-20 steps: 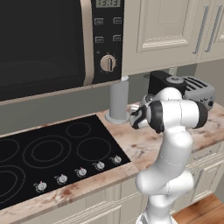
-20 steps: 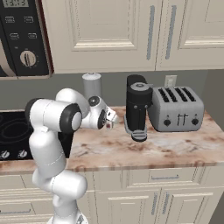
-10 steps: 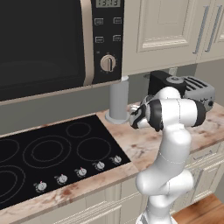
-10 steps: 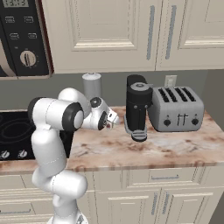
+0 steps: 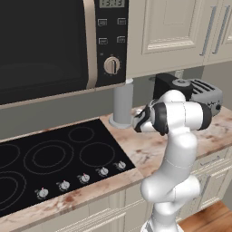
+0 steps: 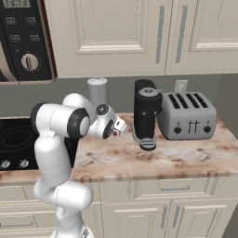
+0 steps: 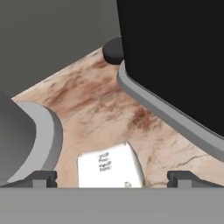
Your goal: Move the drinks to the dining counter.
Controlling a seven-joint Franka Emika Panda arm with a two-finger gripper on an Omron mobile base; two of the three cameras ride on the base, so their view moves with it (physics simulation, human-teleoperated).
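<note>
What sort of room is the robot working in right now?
A home kitchen, by the look of it: a black cooktop set into a marbled counter, a microwave mounted above it, a toaster by the wall, and cream cabinets overhead.

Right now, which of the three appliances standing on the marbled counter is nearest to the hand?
The grey cylinder, beside the cooktop. The hand is just in front of it; the black coffee machine stands farther right, the toaster farthest.

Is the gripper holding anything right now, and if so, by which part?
Nothing is held. The gripper is open, its fingertips spread wide above the counter, with a small white object lying between them, ungripped.
</note>
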